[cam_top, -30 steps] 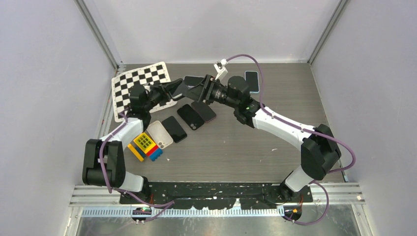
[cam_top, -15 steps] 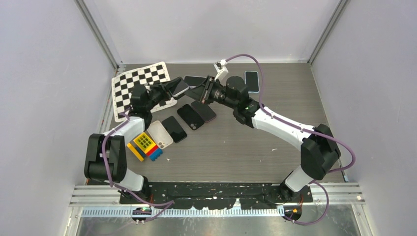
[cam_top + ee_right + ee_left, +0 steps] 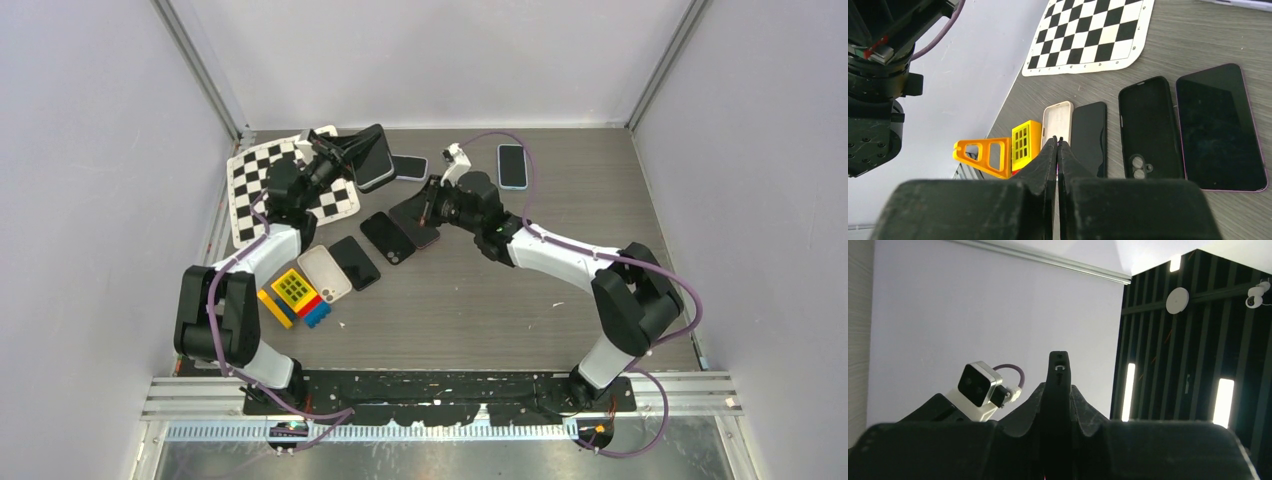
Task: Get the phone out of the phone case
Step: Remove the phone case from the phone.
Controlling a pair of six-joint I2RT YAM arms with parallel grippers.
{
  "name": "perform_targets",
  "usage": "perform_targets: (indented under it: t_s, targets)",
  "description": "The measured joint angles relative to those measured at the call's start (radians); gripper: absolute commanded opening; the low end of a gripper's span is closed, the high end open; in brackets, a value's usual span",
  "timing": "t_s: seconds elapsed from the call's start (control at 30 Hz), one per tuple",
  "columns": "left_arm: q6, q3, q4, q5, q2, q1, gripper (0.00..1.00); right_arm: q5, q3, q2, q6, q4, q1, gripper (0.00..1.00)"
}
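My left gripper (image 3: 340,156) is shut on a black phone in its case (image 3: 372,158), held tilted in the air above the checkerboard's far edge. In the left wrist view the phone in its case (image 3: 1058,390) stands edge-on between the two fingers. I cannot tell phone from case by eye. My right gripper (image 3: 428,207) hangs low over the row of phones on the table, apart from the held one. Its fingers (image 3: 1057,142) are pressed together with nothing between them.
A row lies on the table: a pink-rimmed phone (image 3: 1220,127), a black case with camera holes (image 3: 1150,127), a black slab (image 3: 1089,139) and a beige case (image 3: 1057,120). Toy blocks (image 3: 293,295), a checkerboard (image 3: 262,178) and a blue-rimmed phone (image 3: 512,165) are also there.
The left gripper swung the held phone back, away from the right gripper. The right gripper shut on nothing and dropped toward the row of phones.
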Motion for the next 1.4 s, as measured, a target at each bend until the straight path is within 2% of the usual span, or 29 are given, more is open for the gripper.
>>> perform_targets:
  t_s: [0.1, 0.17, 0.4, 0.67, 0.8, 0.93, 1.17, 1.27, 1.4]
  targets:
    - [0.0, -0.005, 0.023, -0.002, 0.0, 0.002, 0.0, -0.005, 0.0, -0.005, -0.008, 0.018, -0.003, 0.37]
    - [0.0, -0.018, 0.04, -0.005, 0.0, 0.002, 0.0, -0.022, -0.003, -0.012, -0.01, 0.039, -0.003, 0.48]
    - [-0.002, -0.052, 0.051, -0.026, 0.0, 0.002, 0.0, -0.15, -0.076, -0.101, 0.012, 0.282, -0.002, 0.59]
    - [-0.002, -0.064, 0.056, -0.043, 0.0, 0.002, 0.0, -0.185, -0.091, -0.18, 0.062, 0.454, -0.001, 0.65]
    - [-0.002, -0.068, 0.054, -0.047, 0.0, 0.002, 0.0, -0.177, -0.089, -0.179, 0.086, 0.461, -0.001, 0.62]
    - [-0.002, -0.068, 0.05, -0.05, 0.0, 0.002, 0.0, -0.164, -0.067, -0.166, 0.097, 0.444, -0.001, 0.52]
    - [-0.003, -0.068, 0.034, -0.054, 0.0, 0.001, 0.0, -0.159, -0.042, -0.143, 0.116, 0.41, -0.001, 0.25]
    - [-0.003, -0.068, 0.03, -0.058, 0.0, 0.001, 0.0, -0.153, -0.037, -0.139, 0.122, 0.39, -0.001, 0.18]
    - [-0.003, -0.068, 0.021, -0.08, 0.0, 0.002, 0.0, -0.121, -0.01, -0.139, 0.127, 0.327, -0.001, 0.16]
